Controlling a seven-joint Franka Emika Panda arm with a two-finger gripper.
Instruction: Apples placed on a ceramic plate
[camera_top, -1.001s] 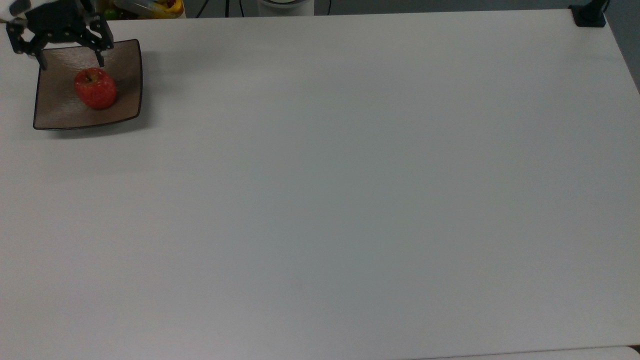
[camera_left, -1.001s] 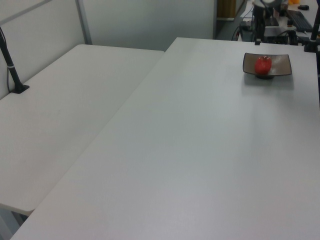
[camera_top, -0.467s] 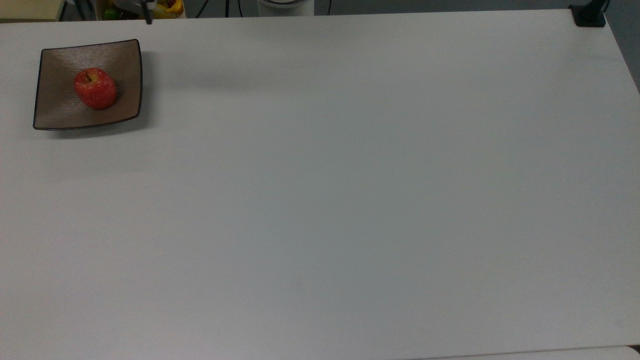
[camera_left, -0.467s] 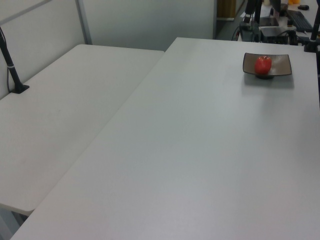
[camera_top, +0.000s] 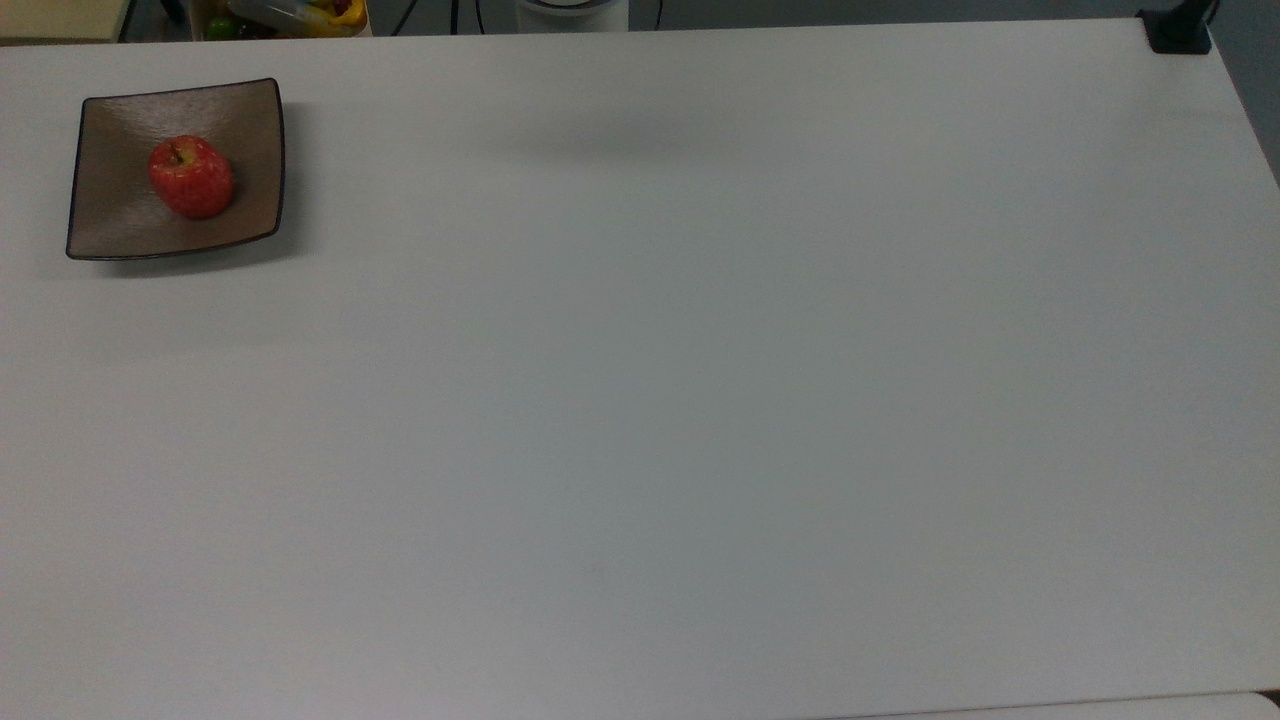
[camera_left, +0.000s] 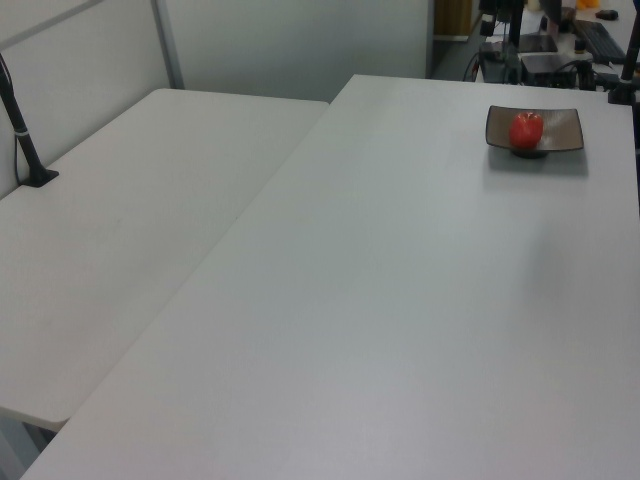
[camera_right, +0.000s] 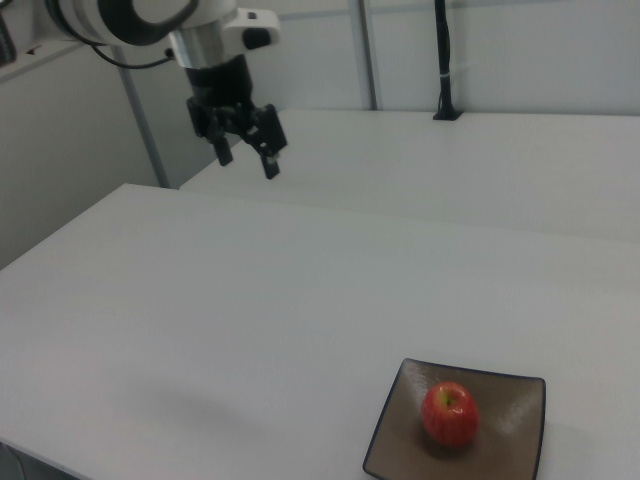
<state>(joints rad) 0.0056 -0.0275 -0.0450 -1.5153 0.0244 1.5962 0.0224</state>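
A small red apple (camera_top: 191, 176) sits upright in the middle of the square taupe-brown ceramic plate (camera_top: 120, 225) at the top view's far left. Both also appear at the left view's upper right, apple (camera_left: 526, 129) on plate (camera_left: 566, 131), and at the right view's bottom right, apple (camera_right: 449, 412) on plate (camera_right: 510, 444). My gripper (camera_right: 247, 156) hangs high above the white table in the right view's upper left, far from the plate, open with nothing between its fingers.
The white table (camera_top: 700, 400) stretches wide to the top view's right of the plate. A second white table (camera_left: 120, 240) adjoins it in the left view. A black clamp post (camera_top: 1178, 30) stands at the top view's far right corner. Coloured clutter (camera_top: 300, 15) lies beyond the table's far edge.
My gripper, open just behind the plate a second ago, has lifted away and left the top view. The apple and plate have not moved.
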